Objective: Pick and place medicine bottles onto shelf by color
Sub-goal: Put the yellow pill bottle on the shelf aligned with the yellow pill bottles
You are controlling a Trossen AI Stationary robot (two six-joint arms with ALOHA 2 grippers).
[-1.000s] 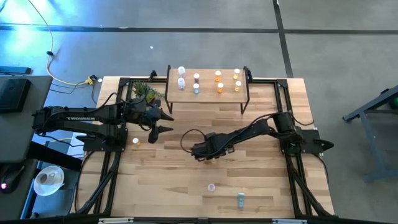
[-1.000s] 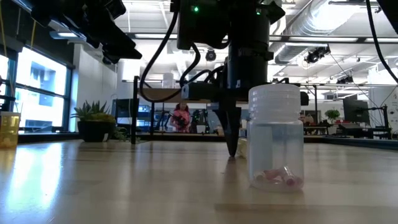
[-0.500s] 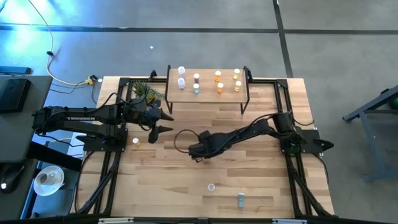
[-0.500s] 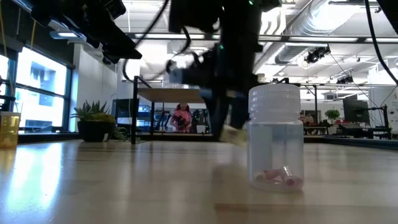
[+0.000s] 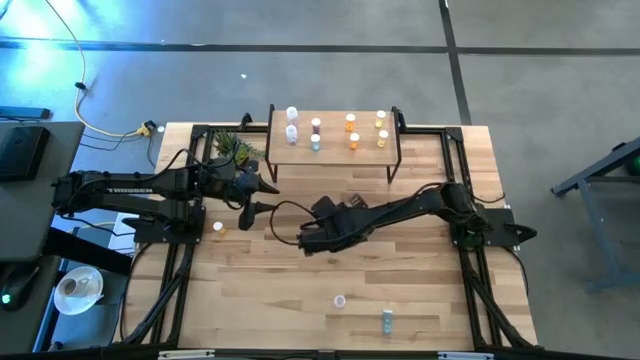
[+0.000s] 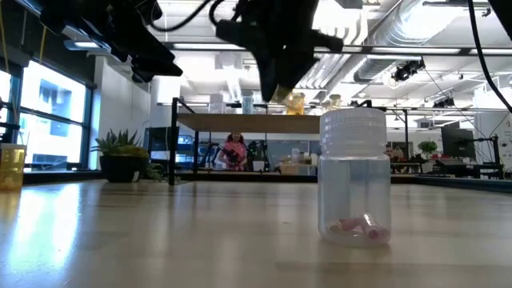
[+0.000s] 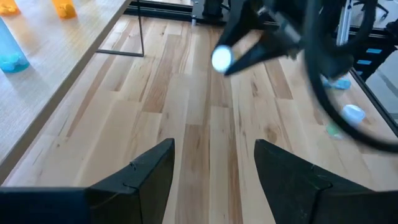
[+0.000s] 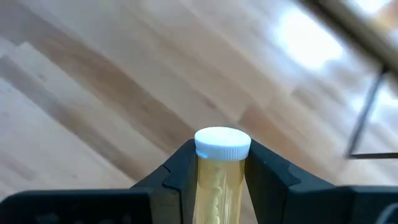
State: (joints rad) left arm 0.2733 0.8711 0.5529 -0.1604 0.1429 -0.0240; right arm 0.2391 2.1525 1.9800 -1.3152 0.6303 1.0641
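My right gripper (image 5: pixel 306 240) hangs over the middle of the table, shut on a yellow medicine bottle (image 8: pixel 219 169) with a white cap. In the low view the bottle (image 6: pixel 293 101) is well above the tabletop. My left gripper (image 7: pixel 214 149) waits open and holds nothing, left of centre (image 5: pixel 262 196). The shelf (image 5: pixel 335 150) stands on thin black legs at the far edge. Upright on it are white (image 5: pixel 292 124), pink (image 5: pixel 316 125), teal (image 5: pixel 316 144), orange (image 5: pixel 352 131) and yellow (image 5: pixel 382 128) bottles. A pink bottle (image 6: pixel 354 180) stands on the table. My right gripper pinches the yellow bottle's body (image 8: pixel 219 180) between its two fingers (image 8: pixel 180 171), just below the white cap (image 8: pixel 222 144). The bottle lies across the fingers, cap out to one side. The fingers slant down from the table's right side, and the bottle is lifted clear and tilted.
Loose on the table are a yellow bottle (image 5: pixel 218 228) at the left, the pink one (image 5: pixel 340 300) and a teal one (image 5: pixel 387 320) near the front edge. A potted plant (image 5: pixel 232 148) stands left of the shelf. Bare planks lie between the grippers and the shelf.
My right gripper has risen from the tabletop with the yellow bottle, rolling and tipping as it went, and has drifted a little toward the shelf. The bottle, down at the table a second ago, is now lifted clear.
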